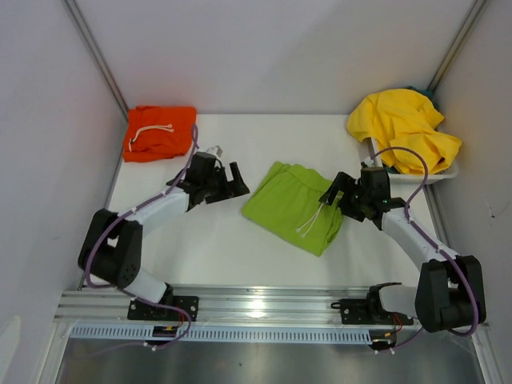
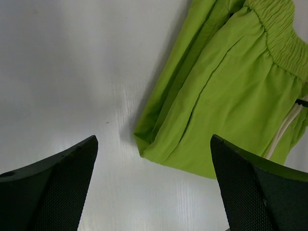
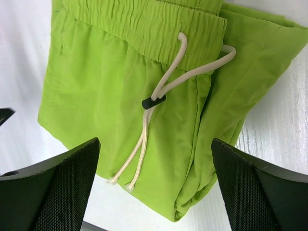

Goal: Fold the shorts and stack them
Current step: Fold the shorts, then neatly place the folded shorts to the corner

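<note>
Top view: the lime green shorts (image 1: 292,206) lie folded in the middle of the white surface (image 1: 216,248), with their white drawstring (image 1: 310,222) trailing toward the near edge. The left arm (image 1: 160,210) holds the left jaws spread just left of these shorts, apart from the cloth. The right arm (image 1: 412,232) has the right jaws at the shorts' right edge. Whether they touch the fabric is hard to make out from here. Well to the left of the green shorts and farther back lie the folded orange shorts (image 1: 160,132). To the right and farther back, the yellow shorts (image 1: 404,128) are heaped over a white bin (image 1: 444,172), which is mostly hidden.

Left wrist view: the fingers (image 2: 53,187) are cut off by the bottom edge, wide apart and empty. The green shorts' folded corner lies beyond them, and the rest runs out of frame.

Right wrist view: the fingers (image 3: 260,187) stand wide apart with nothing gripped, near the green shorts' lower hem. A dark toggle (image 3: 153,101) cinches the drawstring.
</note>
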`<move>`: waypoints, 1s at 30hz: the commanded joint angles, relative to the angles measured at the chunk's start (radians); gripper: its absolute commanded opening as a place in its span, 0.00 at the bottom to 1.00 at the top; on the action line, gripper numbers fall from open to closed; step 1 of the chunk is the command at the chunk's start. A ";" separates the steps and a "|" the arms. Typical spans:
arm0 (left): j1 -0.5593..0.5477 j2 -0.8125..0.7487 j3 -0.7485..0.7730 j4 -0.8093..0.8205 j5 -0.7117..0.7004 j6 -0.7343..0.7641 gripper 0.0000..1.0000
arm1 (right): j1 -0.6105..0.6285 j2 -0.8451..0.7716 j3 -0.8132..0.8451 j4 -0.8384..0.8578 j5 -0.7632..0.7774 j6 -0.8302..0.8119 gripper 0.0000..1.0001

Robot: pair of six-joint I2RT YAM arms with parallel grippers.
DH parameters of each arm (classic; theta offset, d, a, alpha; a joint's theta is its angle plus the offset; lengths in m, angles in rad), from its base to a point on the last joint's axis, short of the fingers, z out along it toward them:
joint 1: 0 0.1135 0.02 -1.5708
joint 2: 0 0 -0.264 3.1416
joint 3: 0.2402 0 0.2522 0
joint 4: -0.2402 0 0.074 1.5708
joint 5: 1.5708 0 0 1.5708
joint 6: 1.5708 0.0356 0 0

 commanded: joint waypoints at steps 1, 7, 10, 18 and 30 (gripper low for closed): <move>-0.043 0.098 0.132 0.025 0.006 0.053 0.99 | -0.011 -0.051 -0.001 -0.050 0.009 -0.016 0.99; -0.045 0.262 0.308 -0.078 -0.020 0.166 0.99 | -0.013 -0.126 -0.077 -0.104 0.027 0.038 1.00; -0.037 0.294 0.310 -0.037 0.035 0.180 0.99 | -0.020 -0.160 -0.142 -0.069 -0.011 0.059 1.00; -0.034 0.345 0.322 0.003 0.095 0.171 0.99 | -0.010 -0.133 -0.275 0.110 -0.091 0.135 1.00; -0.037 0.374 0.322 0.071 0.204 0.131 0.99 | -0.013 -0.018 -0.311 0.272 -0.082 0.198 0.99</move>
